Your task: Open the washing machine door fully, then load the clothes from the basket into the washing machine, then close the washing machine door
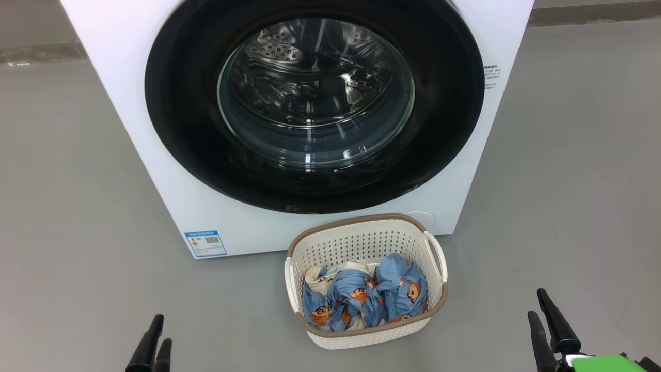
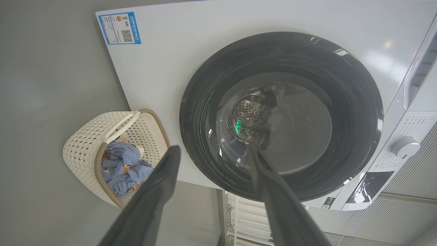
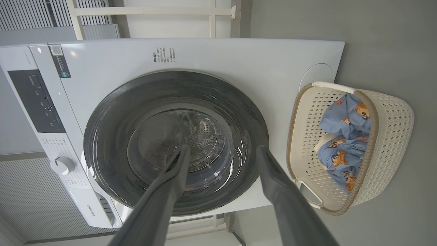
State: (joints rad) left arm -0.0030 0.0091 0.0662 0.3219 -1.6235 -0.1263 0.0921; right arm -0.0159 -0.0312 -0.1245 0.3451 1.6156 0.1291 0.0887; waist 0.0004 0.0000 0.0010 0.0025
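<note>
The white washing machine (image 1: 119, 77) stands ahead with its round black door (image 1: 175, 129) flat against the front, glass window at the centre. Just in front of it on the floor sits the cream basket (image 1: 361, 243) with blue printed clothes (image 1: 361, 297) inside. My left gripper (image 1: 155, 336) is low at the left, open and empty, well short of the machine. At the lower right my right gripper (image 1: 542, 310) is open and empty too, right of the basket. The left wrist view shows the door (image 2: 205, 85), basket (image 2: 82, 147) and left gripper (image 2: 211, 150). The right wrist view shows the door (image 3: 112, 112), basket (image 3: 392, 119), clothes (image 3: 341, 119) and right gripper (image 3: 222, 150).
Grey floor (image 1: 67, 206) surrounds the machine and basket. A blue label (image 1: 205, 243) is on the machine's lower front. The control panel with a round knob (image 3: 62, 165) runs along the machine's top. White framing (image 3: 153, 12) and a ribbed wall stand behind the machine.
</note>
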